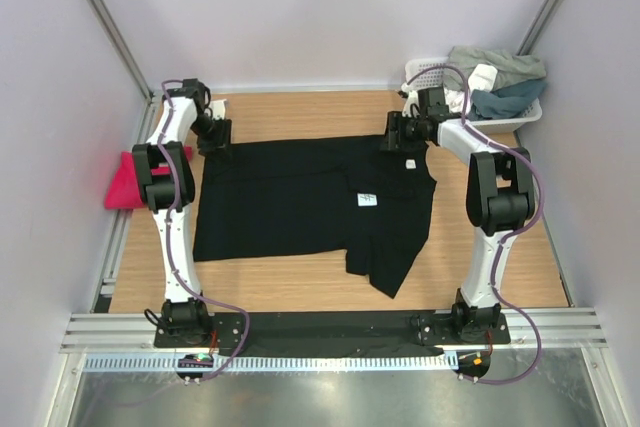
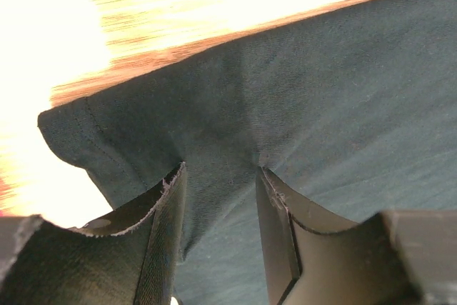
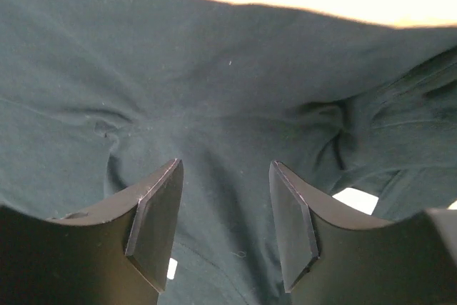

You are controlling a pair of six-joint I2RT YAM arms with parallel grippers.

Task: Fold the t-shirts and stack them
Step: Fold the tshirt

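The black t-shirt [image 1: 300, 202] lies spread on the wooden table, with its right side folded over and small white tags [image 1: 367, 199] showing. My left gripper [image 1: 215, 135] is at the shirt's far left corner. In the left wrist view its fingers [image 2: 168, 198] stand apart, pressed down on the black cloth [image 2: 300, 98], with a ridge of cloth between them. My right gripper [image 1: 392, 139] is at the shirt's far right edge. Its fingers [image 3: 161, 198] are open on the black cloth [image 3: 214, 69] and grip nothing. The pink t-shirt [image 1: 122, 182] lies folded at the table's left edge.
A white latticed basket [image 1: 520, 119] with grey and teal clothes stands at the far right corner, just behind my right arm. Bare wood [image 1: 300, 107] shows beyond the shirt and along the near edge [image 1: 280, 292]. Walls close in on both sides.
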